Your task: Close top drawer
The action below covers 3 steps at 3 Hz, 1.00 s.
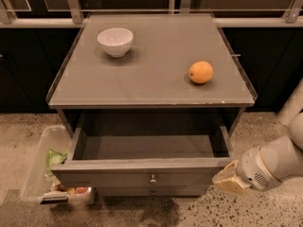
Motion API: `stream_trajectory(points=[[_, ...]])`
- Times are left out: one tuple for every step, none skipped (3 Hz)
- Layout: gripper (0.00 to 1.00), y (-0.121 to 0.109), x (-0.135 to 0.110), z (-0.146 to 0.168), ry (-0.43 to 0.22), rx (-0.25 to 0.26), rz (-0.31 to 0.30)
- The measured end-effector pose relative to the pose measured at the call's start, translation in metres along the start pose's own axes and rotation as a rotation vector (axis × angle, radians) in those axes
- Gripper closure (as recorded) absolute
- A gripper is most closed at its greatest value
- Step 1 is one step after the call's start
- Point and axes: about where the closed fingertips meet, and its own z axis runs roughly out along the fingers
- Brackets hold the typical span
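Note:
The top drawer (142, 171) is pulled wide open under the grey cabinet top; its shallow grey box shows nothing inside. Its long front panel faces me with a small round metal knob (153, 178) at centre. A lower drawer front (152, 191) shows just beneath it. My gripper (228, 178) is at the lower right, right next to the right end of the top drawer's front panel, on the end of a white arm (279, 157). I cannot tell whether it touches the panel.
A white bowl (115, 41) and an orange (201, 72) sit on the cabinet top (151, 79). A clear plastic bin (45, 167) with snack packets stands on the speckled floor at the lower left. Dark cabinets and a railing run behind.

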Motion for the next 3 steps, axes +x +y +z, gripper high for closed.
stream_trajectory(points=[[1.00,-0.018,-0.022,-0.044,-0.008,0.102,-0.056],[1.00,-0.033,-0.035,-0.061,-0.042,0.147,-0.088],[1.00,-0.037,-0.032,-0.031,-0.090,0.102,-0.061]])
